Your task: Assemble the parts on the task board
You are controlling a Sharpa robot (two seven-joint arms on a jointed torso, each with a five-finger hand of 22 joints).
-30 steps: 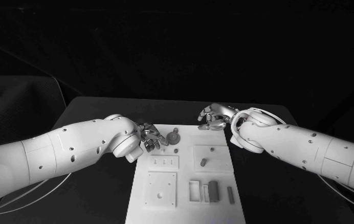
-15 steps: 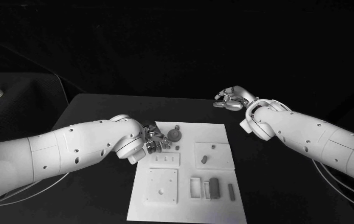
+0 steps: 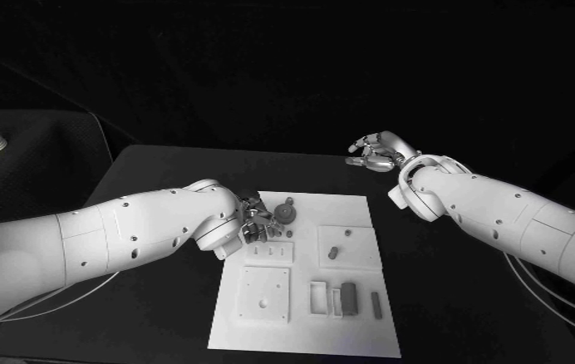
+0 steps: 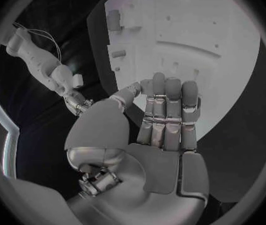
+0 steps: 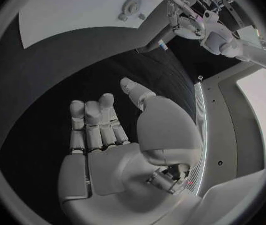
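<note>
1. Small grey round part with a stubby tab (image 3: 285,212): near the far edge of the flat white plastic task board (image 3: 360,331), left of the board's middle. Probably light, rigid and smooth, so likely to skid if nudged; best pinched across the rim from above, as a judgement only.
2. Left silver many-fingered hand (image 3: 254,222): over the board's left edge, just beside the round part, fingers curled; cannot tell whether anything sits between them.
3. Right silver many-fingered hand (image 3: 376,153): well apart from the board, above the black table (image 3: 156,173) beyond the far right corner, fingers apart, holding nothing.
4. Around: short grey peg (image 3: 334,253) in a raised square block mid-board; dark upright slab (image 3: 347,297) and thin grey bar (image 3: 375,302) toward the near right corner.
5. In the way: nothing between left hand and round part; raised blocks sit close in front.
</note>
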